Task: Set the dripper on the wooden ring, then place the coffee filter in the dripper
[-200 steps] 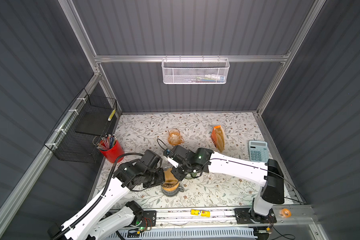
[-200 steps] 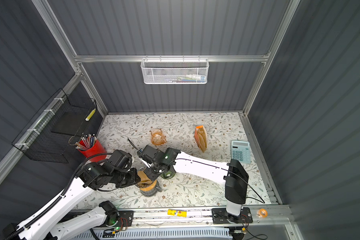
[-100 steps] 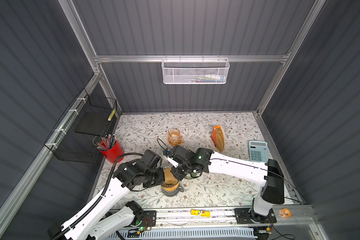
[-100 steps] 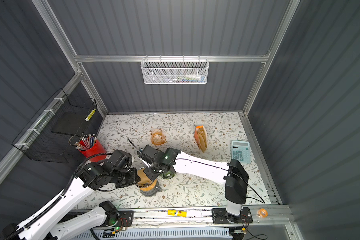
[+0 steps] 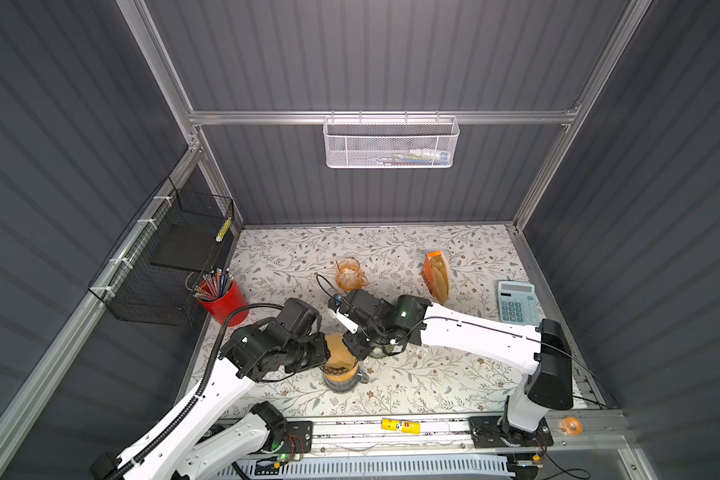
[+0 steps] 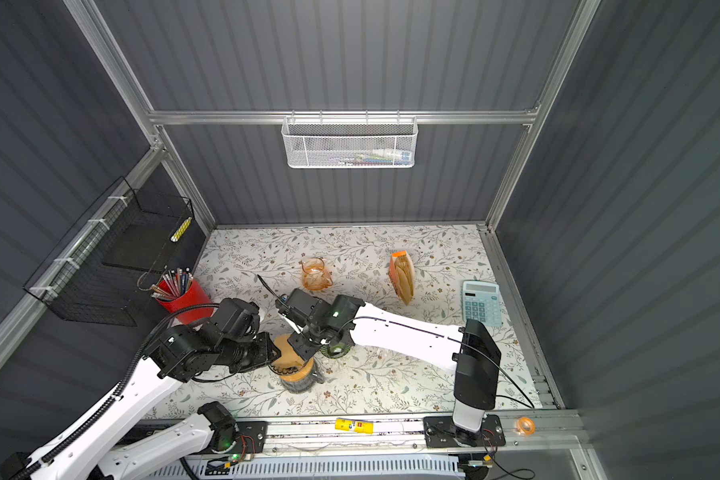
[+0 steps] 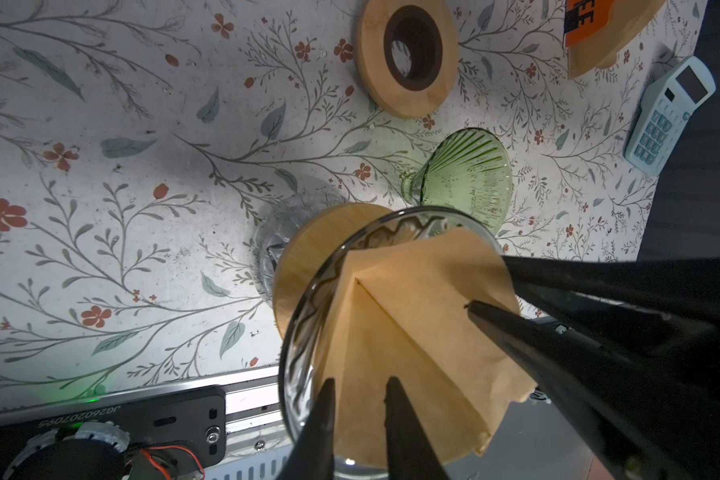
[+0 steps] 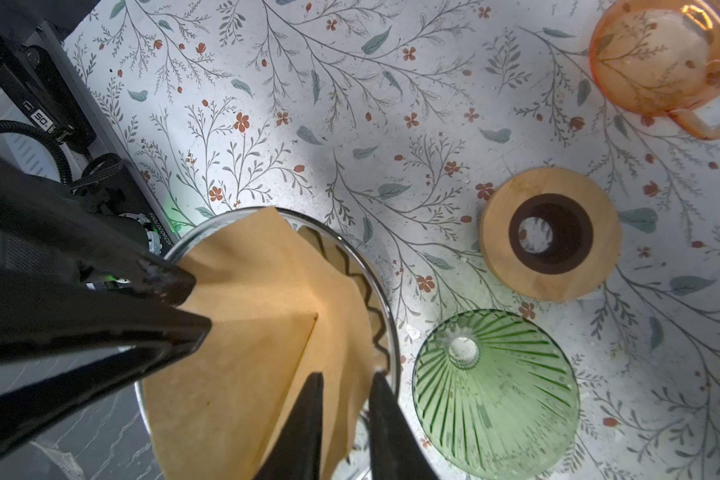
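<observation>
Left wrist — coffee filter (image 7: 412, 332) in dripper (image 7: 300, 374) | left end effector (image 7: 360, 380), right end effector (image 7: 487, 283): ajar, loose astride its edge

My feed, colours | coffee filter (image 7: 412, 332) tan | glass dripper (image 7: 308, 316) clear, black zigzag line | second dripper (image 8: 495, 395) green, ribbed | pitcher (image 8: 649, 58) orange | table cover (image 7: 100, 249) white, leafy sprigs, red flowers | calculator (image 7: 666, 116) pale blue

Location type: laboratory robot test cell.

Indicators:
- Grey ribbed wall panels (image 5: 371, 62) on an aluminium extrusion frame (image 5: 375, 117) enclose the left gripper (image 7: 359, 382) on three sides.
- On its arm-base side, a slotted mounting rail (image 5: 445, 428) carries the arm bases and exposed wiring.
- On its back-wall side hangs a white mesh basket (image 5: 387, 145).
- A black wire basket (image 5: 163, 266) hangs on the side wall nearest it.
- Beneath it lies a floral table covering (image 5: 391, 249).
</observation>
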You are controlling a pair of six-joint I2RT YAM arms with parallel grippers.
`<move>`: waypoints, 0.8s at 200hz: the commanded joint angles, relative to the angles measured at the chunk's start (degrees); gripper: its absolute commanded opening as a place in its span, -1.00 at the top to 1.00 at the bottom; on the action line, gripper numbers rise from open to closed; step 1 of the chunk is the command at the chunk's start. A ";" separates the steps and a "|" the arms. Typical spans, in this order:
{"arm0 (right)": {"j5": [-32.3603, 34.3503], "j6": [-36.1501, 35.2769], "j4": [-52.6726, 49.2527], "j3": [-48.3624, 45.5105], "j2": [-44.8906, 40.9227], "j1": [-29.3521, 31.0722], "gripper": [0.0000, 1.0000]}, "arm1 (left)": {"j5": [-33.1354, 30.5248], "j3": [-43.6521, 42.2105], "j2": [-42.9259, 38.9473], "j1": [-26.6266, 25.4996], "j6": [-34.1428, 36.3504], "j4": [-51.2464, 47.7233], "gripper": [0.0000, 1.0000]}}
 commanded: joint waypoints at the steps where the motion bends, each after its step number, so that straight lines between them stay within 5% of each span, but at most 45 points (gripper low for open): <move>1: 0.93 0.34 -0.81 -0.04 -1.89 -0.12 0.52 | -0.68 1.80 -0.66 -0.25 -0.42 -0.80 0.49; 89: 2.30 0.97 -0.09 -0.41 -4.24 -0.19 0.34 | -2.85 3.37 -1.78 -0.25 -1.10 -1.24 0.47; 160: -0.13 1.90 2.18 -2.17 -6.52 -1.22 0.49 | -4.03 4.17 -2.04 -0.24 -1.06 -1.06 0.52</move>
